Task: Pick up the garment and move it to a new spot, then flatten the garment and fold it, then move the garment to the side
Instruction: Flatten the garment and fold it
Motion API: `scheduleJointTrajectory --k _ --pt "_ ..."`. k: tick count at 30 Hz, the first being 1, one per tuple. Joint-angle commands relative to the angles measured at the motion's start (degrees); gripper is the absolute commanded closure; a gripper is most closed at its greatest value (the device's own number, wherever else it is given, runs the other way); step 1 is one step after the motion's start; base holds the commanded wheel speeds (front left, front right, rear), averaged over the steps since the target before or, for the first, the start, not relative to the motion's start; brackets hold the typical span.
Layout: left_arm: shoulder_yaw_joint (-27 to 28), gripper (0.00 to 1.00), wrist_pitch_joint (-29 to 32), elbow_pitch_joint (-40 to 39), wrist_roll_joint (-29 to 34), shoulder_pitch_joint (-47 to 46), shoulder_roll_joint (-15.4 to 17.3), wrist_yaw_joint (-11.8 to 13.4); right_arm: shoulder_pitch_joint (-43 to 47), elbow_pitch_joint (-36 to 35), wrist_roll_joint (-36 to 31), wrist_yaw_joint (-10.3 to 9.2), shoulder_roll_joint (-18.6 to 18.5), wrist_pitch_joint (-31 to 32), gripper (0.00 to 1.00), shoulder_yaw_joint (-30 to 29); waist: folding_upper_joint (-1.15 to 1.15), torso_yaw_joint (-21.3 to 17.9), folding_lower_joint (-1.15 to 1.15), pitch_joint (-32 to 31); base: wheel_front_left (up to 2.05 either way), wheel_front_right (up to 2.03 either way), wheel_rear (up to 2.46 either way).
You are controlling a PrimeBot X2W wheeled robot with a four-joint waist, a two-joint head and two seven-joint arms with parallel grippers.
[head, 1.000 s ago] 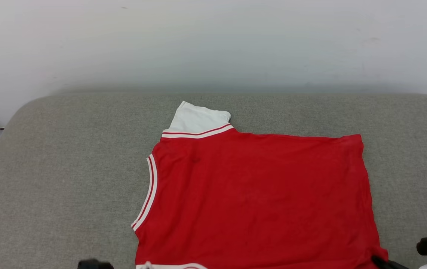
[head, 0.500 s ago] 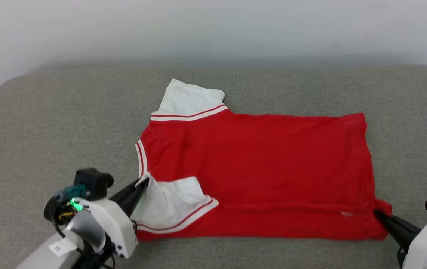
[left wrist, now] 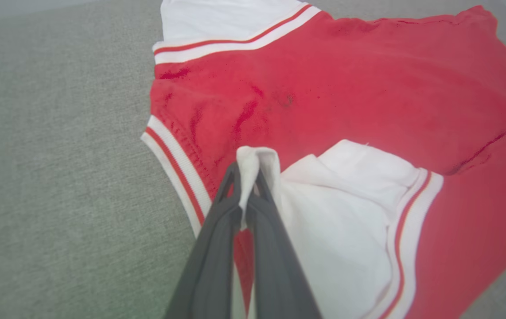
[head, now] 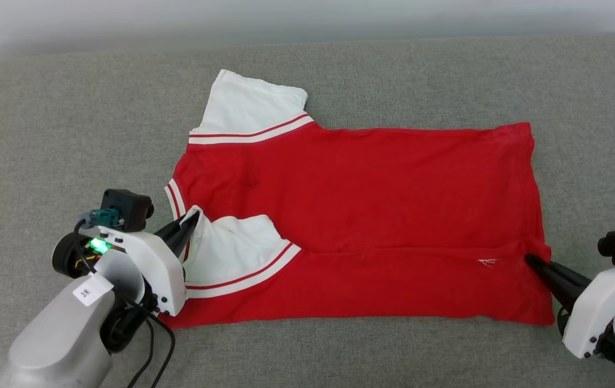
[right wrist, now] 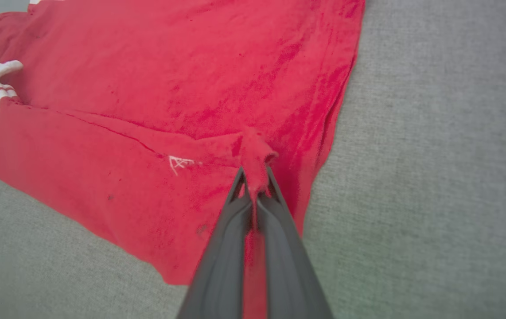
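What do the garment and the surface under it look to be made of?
The garment: thin, matte knit, likely cotton or polyester jersey; it folds limply and puckers at the fingers. The surface: grey woven upholstery, matte, with a visible coarse weave.

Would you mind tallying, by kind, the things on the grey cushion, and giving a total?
garment: 1
end effectors, each shut on the garment: 2 (left end effector, right end effector)
Total: 3
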Motion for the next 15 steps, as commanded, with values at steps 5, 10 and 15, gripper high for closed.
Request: scheduleJointTrajectory --k 5,10,15 --pt "-0.9 1.00 -1.1 5.8 -1.2 -1.2 -1.7 -1.0 -3.4 3.6 -0.2 -0.04 0.6 -0.1 1.00 1.7 0.00 -0.2 -0.01 1.2 0.00 0.00 0.00" --pt "-2.8 1.00 -2.5 10.1 -1.3 -1.8 -3.1 -1.5 -5.4 6.9 -2.1 -0.05 0.5 -0.3 1.00 4.3 0.00 0.1 -0.01 1.7 0.00 0.00 0.00" --pt "-3.3 0.55 -4.8 13.9 -2.1 -2.9 -4.4 -1.7 -6.3 8.7 -2.0 -0.05 1.0 -2.1 0.56 4.9 0.00 0.6 -0.01 0.7 0.00 0.00 0.00"
